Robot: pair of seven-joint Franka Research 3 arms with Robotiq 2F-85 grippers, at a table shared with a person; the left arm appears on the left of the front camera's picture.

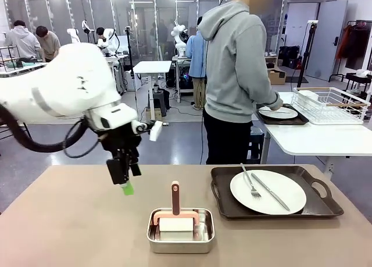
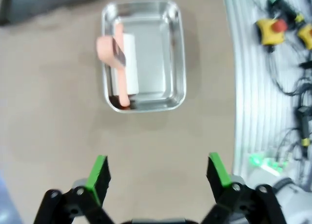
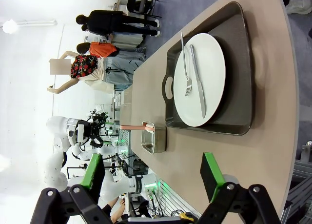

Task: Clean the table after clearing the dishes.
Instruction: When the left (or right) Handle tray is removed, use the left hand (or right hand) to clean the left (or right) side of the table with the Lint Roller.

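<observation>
The brown table (image 1: 70, 232) carries one dark tray (image 1: 224, 206) holding a white plate (image 1: 289, 188) with a fork (image 1: 250, 182) and a knife (image 1: 270, 191). The right wrist view shows that same plate (image 3: 212, 72) on its tray (image 3: 241, 72). A person (image 1: 235, 69) stands at the far side, hands on a second plate (image 1: 278, 111) and tray (image 1: 264, 119) on the white table. My left gripper (image 1: 125, 182) hangs open above the table, left of the steel pan (image 1: 180, 238). In its own view the left gripper (image 2: 158, 175) is empty. My right gripper (image 3: 152, 175) is open too, with nothing in it.
The steel pan (image 2: 165, 53) holds a white pad with a pink handle (image 2: 119, 63). A white wire rack (image 1: 331, 104) stands on the white table (image 1: 314, 142). Cables and a metal rail (image 2: 263, 87) lie beyond the table's near edge. Other people stand farther back.
</observation>
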